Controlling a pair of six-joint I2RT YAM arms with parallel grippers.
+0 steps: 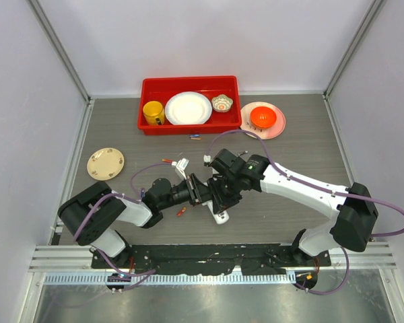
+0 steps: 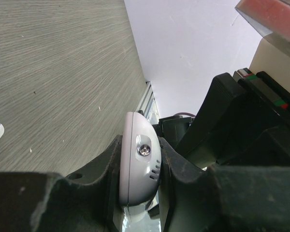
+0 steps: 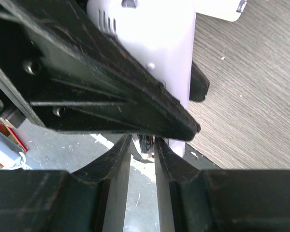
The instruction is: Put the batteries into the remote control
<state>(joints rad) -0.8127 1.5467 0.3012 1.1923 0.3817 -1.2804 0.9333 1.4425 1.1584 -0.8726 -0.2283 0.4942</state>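
Note:
The white remote control (image 2: 137,166) stands clamped on its edges between my left gripper's (image 2: 140,145) jaws; in the top view its lower end (image 1: 220,217) sticks out below the two grippers. My right gripper (image 3: 143,140) meets it from the other side. A small dark battery (image 3: 146,144) sits between my right fingertips. It touches one finger, with a thin gap to the other, so the jaws stand slightly open. The left gripper's black finger (image 3: 111,87) hides where the battery meets the remote. Loose batteries (image 1: 167,161) (image 1: 181,212) lie on the table.
A white part with a cable sits on my left wrist. The red bin (image 1: 188,83) at the back holds a yellow mug (image 1: 153,112), white plate (image 1: 188,108) and small bowl (image 1: 222,102). An orange bowl (image 1: 262,117) sits on a pink plate. A beige plate (image 1: 106,163) lies left.

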